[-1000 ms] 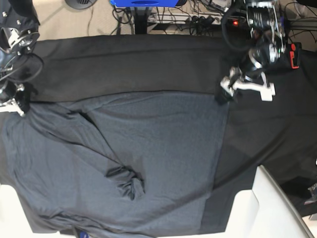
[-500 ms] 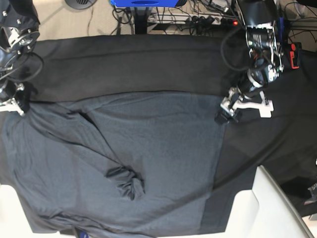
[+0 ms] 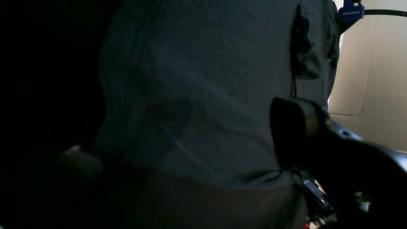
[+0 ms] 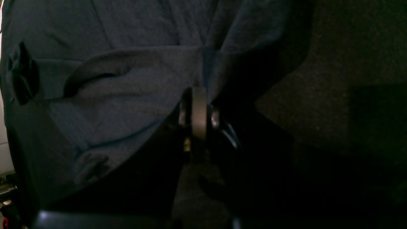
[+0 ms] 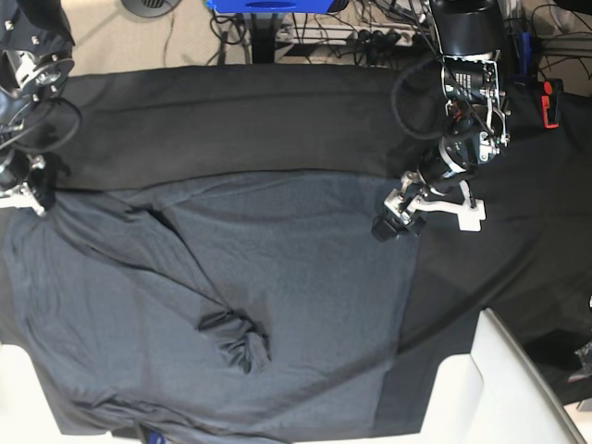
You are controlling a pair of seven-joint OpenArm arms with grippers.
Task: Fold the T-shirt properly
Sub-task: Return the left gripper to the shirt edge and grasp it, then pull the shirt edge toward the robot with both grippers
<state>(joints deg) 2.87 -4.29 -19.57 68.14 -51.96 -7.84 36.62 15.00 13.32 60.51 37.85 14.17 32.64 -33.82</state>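
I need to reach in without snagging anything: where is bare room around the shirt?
Bare black tablecloth runs between the T-shirt and the far edge. Crowded: the left gripper over the shirt's corner, the right gripper pinching the opposite corner.

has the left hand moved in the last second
Yes. In the base view the left hand has come down and leftward from the bare black tablecloth, so it now sits over the T-shirt near its top right corner.

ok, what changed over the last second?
The left gripper moved inward and down in the base view, onto the T-shirt's top right corner, jaws apart. Nothing grabbed yet. The right gripper stays shut on the shirt's other corner; the shirt's lie is unchanged.
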